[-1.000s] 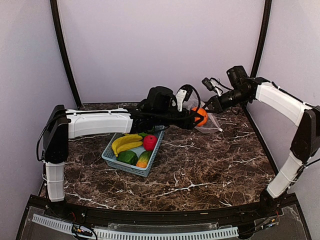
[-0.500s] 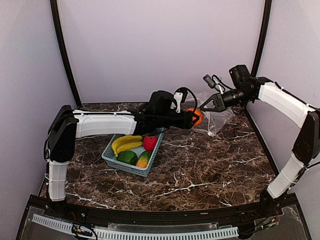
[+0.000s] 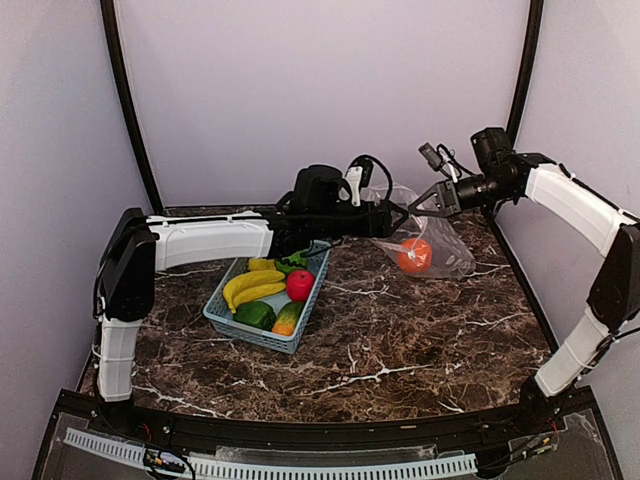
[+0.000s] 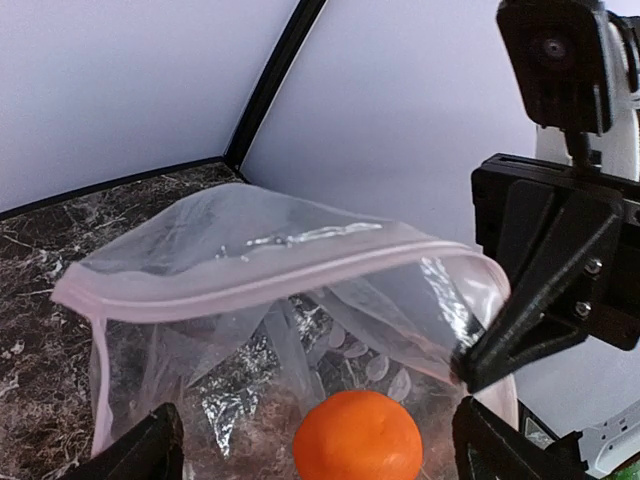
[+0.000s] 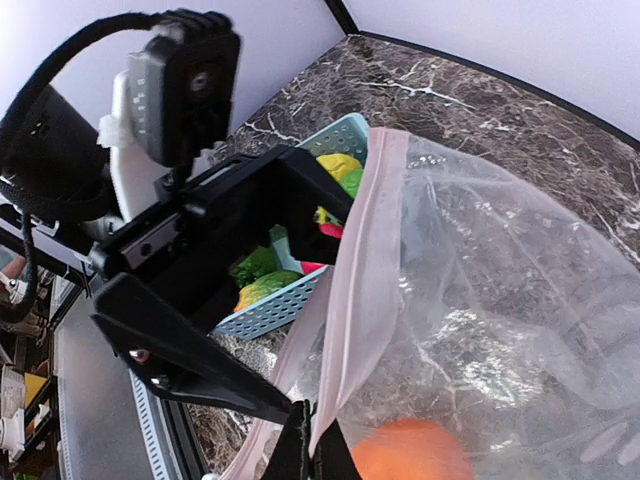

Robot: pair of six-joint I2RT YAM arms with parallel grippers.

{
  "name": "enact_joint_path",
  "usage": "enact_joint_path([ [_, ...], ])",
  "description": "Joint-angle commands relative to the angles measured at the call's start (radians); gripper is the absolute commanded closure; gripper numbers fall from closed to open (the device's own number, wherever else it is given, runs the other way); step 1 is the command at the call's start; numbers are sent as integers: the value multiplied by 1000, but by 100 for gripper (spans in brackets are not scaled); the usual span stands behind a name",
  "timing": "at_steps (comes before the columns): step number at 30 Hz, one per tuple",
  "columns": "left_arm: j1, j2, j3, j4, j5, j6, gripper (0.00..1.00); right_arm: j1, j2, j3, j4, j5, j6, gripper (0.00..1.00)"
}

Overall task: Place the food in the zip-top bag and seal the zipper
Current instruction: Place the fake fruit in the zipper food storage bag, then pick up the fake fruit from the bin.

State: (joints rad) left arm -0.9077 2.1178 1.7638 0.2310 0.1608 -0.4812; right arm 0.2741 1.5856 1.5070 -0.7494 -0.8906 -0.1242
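The clear zip-top bag point(image 3: 432, 245) hangs open at the back right, its bottom on the table. My right gripper point(image 3: 430, 203) is shut on the pale pink zipper strip point(image 5: 365, 290) and holds that edge up. The orange point(image 3: 414, 254) lies inside the bag, and also shows in the left wrist view point(image 4: 357, 437) and the right wrist view point(image 5: 410, 452). My left gripper point(image 3: 396, 217) is open and empty at the bag's mouth point(image 4: 250, 270). The banana point(image 3: 252, 286), pink-red ball point(image 3: 299, 285) and green pepper point(image 3: 255, 314) lie in the basket.
The light blue slatted basket point(image 3: 232, 326) stands at the left centre of the marble table, under my left forearm. The two grippers are close together over the bag. Black frame posts and the back walls stand just behind the bag.
My left gripper opened and the orange dropped from it into the bag. My right gripper lifted the bag's edge up and to the right.
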Motion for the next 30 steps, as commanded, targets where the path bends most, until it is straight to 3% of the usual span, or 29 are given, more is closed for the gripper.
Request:
enact_joint_path([
  [1,-16,-42,32,-8,46,24,5,-59,7,13,32,-37,33,100],
  [7,-17,-108,36,-68,60,94,6,-120,15,37,36,12,11,100],
  [10,-17,-174,24,-173,64,177,7,-160,24,56,35,18,0,100],
  [21,25,-439,-221,-634,-272,345,7,-204,-1,75,44,44,-75,100],
  [30,56,-585,-369,-889,-338,309,10,-202,-49,-59,123,-21,-60,100],
])
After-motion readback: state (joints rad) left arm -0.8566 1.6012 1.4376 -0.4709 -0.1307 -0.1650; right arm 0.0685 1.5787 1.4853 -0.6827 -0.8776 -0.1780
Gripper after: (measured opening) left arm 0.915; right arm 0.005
